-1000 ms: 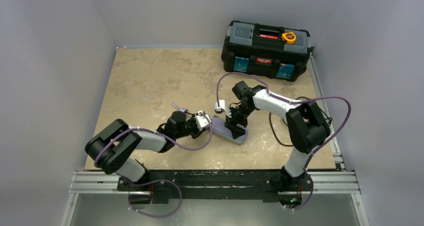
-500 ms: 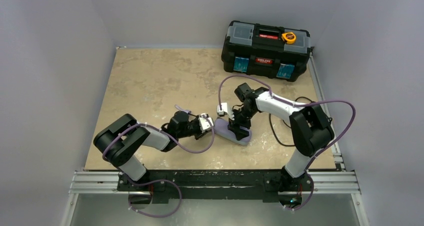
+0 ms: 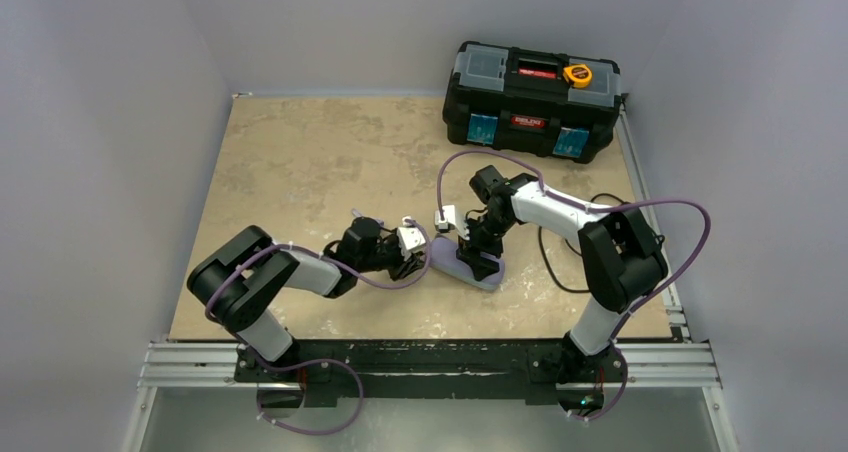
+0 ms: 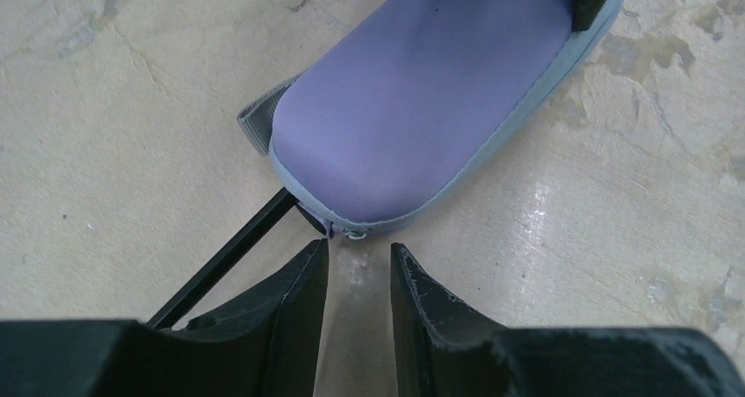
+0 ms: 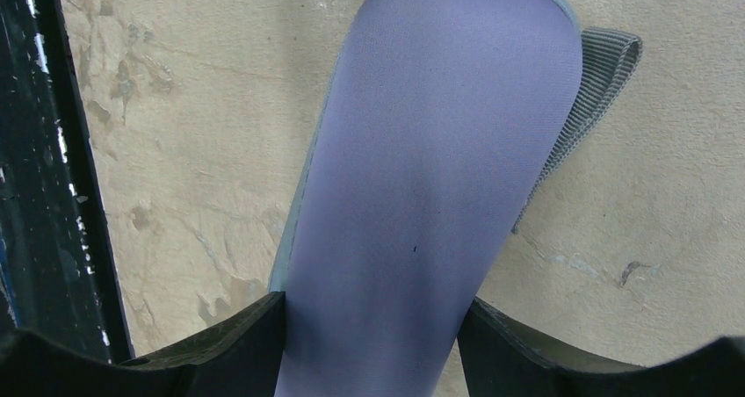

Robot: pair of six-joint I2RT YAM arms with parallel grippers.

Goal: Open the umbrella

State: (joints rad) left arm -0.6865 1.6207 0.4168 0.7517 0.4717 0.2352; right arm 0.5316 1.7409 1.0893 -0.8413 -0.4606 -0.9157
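The left end effector, fingers narrowly apart, has crept forward to the zipper pull of the lavender case, which the right end effector clamps; unzipping likely comes next.

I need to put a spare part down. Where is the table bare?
Bare: the table far left, from its left edge across to the toolbox. Crowded: the middle, where the right gripper clamps the lavender case and the left gripper noses its end.

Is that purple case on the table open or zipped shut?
Mostly shut. In the left wrist view the purple case has its grey zip band closed along the side, with a dark gap at the near end. The right end effector clamps it.
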